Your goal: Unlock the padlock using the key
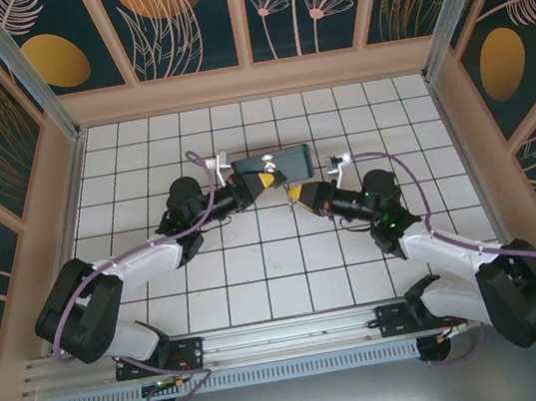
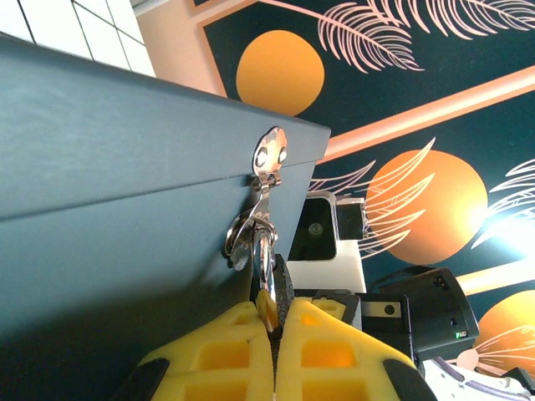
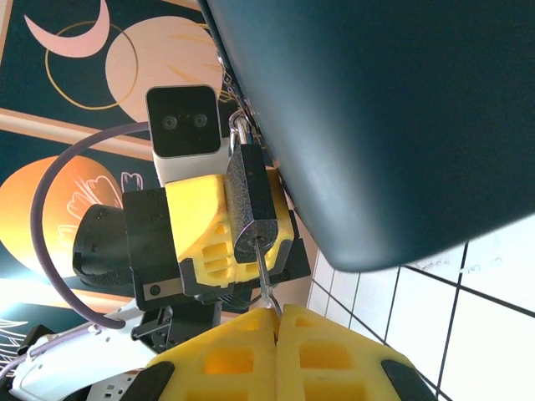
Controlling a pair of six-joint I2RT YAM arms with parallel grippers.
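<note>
The small black padlock hangs by its thin shackle from the metal hasp of a dark blue-grey box. My left gripper is shut on the padlock, its yellow fingers clamping the black body from the side. The thin silver key sticks into the keyhole at the padlock's lower end. My right gripper is shut on the key's head. In the top view the two grippers meet tip to tip in front of the box.
The box stands on the white tiled floor at mid-table, just behind both grippers. Patterned walls enclose the space on three sides. Open tiles lie in front of the arms and to either side.
</note>
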